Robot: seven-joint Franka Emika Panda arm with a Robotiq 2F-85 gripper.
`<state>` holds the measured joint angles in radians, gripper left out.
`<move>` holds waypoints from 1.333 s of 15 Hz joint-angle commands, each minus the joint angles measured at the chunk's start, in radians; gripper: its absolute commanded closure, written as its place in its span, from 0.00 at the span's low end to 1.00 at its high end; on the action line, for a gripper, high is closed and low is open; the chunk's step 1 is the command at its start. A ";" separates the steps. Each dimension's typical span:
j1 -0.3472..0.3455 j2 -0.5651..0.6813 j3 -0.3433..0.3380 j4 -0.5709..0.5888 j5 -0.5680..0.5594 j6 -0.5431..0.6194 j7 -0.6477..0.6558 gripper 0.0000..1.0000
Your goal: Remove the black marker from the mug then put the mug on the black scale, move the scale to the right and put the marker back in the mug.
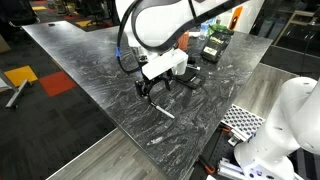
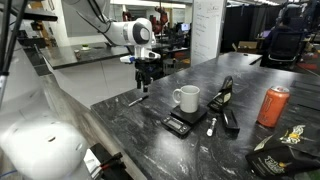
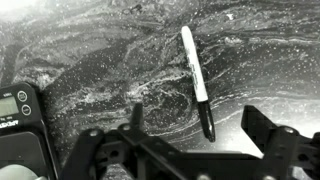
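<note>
The black marker [image 3: 195, 70] lies flat on the marbled table, apart from the mug; it also shows in both exterior views [image 1: 164, 110] [image 2: 137, 99]. My gripper [image 3: 197, 114] is open and empty, hovering just above the marker's dark end, with a finger on each side; it also shows in both exterior views [image 1: 150, 92] [image 2: 145, 88]. The white mug [image 2: 186, 98] stands upright on the black scale [image 2: 179, 125]. The scale's display corner shows at the left of the wrist view [image 3: 20, 125]. The mug is partly visible in the wrist view.
An orange-red can [image 2: 272, 105] stands to the right of the mug. A bulkier black gadget [image 2: 226, 97] and a small pale pen [image 2: 211, 126] lie between them. A dark bag [image 2: 285, 152] lies at the near right. The table edge [image 1: 105, 125] runs close by the marker.
</note>
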<state>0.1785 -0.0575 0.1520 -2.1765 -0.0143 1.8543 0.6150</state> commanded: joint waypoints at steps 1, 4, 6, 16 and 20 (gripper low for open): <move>-0.003 0.028 0.012 -0.002 -0.015 0.057 -0.180 0.00; 0.000 0.040 0.013 -0.018 -0.007 0.122 -0.333 0.00; 0.002 0.047 0.014 -0.033 0.002 0.170 -0.436 0.00; -0.009 0.064 0.004 -0.081 0.113 0.186 -0.517 0.00; -0.023 0.066 -0.014 -0.084 0.202 0.192 -0.479 0.43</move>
<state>0.1743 0.0061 0.1459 -2.2522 0.1363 2.0400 0.1177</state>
